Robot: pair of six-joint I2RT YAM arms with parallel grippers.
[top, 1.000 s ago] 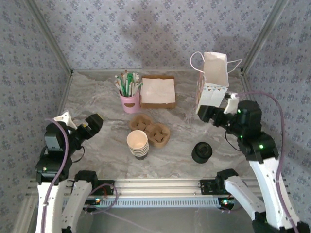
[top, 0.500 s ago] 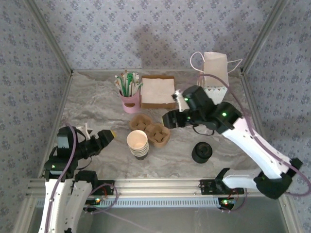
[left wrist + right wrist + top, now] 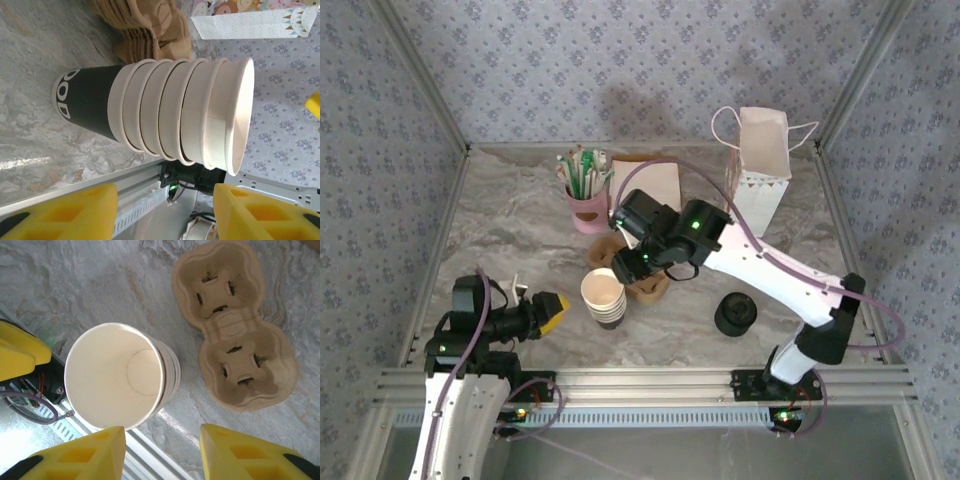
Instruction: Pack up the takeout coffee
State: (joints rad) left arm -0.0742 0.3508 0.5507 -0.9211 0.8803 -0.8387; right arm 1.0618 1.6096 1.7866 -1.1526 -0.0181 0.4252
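**Both tools closing in on the cup stack, coffee not yet made up**

A grey marbled desk (image 3: 510, 230) sat inside walls (image 3: 620, 60) of pale blue flowered paper. Near the middle of the desk stood a stack of lidless cream cups (image 3: 603, 293), the bottom one black with white lettering. A brown card carrier (image 3: 235, 335) with two wells lay just beside the stack, on its far side. A squat black pile, seemingly lids (image 3: 736, 314), sat well to the right near the front edge. A white paper bag (image 3: 762, 160) stood upright at the back right, its mouth up. A pink pot (image 3: 585, 208) of sticks stood at the back.

The left tool (image 3: 556, 308) lay low at the left of the stack, pointing sideways at it, near but not touching. Its yellow fingers (image 3: 75, 212) were apart and released, holding nothing. The right tool (image 3: 162, 452) hung above the stack and looked down into the top cup. It too was released, with nothing between its fingers.

Since the cups had no lids and the black pile sat apart from them, the coffee had probably yet to be put together. The step in hand seemed to be freeing one cup from the stack.

The next move would likely need the left tool to clasp the lower cups. The right tool would need to pinch the top rim alone, one finger inside and one outside. Nested cups cling, so several could rise together.
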